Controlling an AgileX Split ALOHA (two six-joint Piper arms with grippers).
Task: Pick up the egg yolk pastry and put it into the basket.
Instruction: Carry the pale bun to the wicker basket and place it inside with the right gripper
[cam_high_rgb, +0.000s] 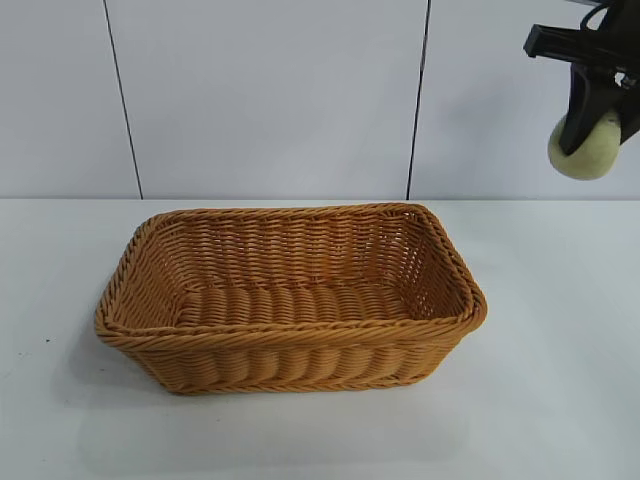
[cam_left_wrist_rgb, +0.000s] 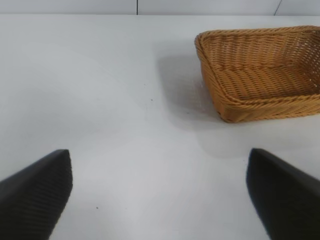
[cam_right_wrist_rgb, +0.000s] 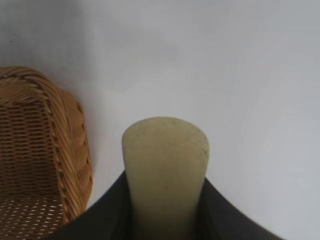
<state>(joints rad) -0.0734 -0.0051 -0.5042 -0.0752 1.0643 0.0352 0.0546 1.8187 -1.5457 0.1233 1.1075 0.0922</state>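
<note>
- A white table holds one golden-brown woven basket (cam_high_rgb: 290, 295), rectangular, its long axis running across the exterior view from side to side. It sits roughly mid-table and nothing lies inside it.
- One egg yolk pastry (cam_high_rgb: 585, 148), pale cream-yellow and rounded, hangs high in the air at the upper right of the exterior view, well above the tabletop.
- The right gripper (cam_high_rgb: 592, 135) has hold of it: its two black fingers are closed partway, pinching the pastry from both sides, with the rounded end poking out below the fingertips. The right wrist view shows the same hold up close, the pastry (cam_right_wrist_rgb: 165, 170) wedged between the dark fingers and one corner of the basket (cam_right_wrist_rgb: 65, 150) off to the side.
- The relation that matters: the pastry is above and to the right of the basket, past its right-hand short end, not over the opening. In my judgement the next move is a carry leftward across that end rim, then a lowering and release.
- The left gripper (cam_left_wrist_rgb: 160, 195) is parked away from the work, its fingers spread wide and holding nothing, pointing at bare table with the basket (cam_left_wrist_rgb: 260, 107) farther off.
- The right arm is plainly the nearer one.
- Count: one basket, one pastry, two grippers.
</note>
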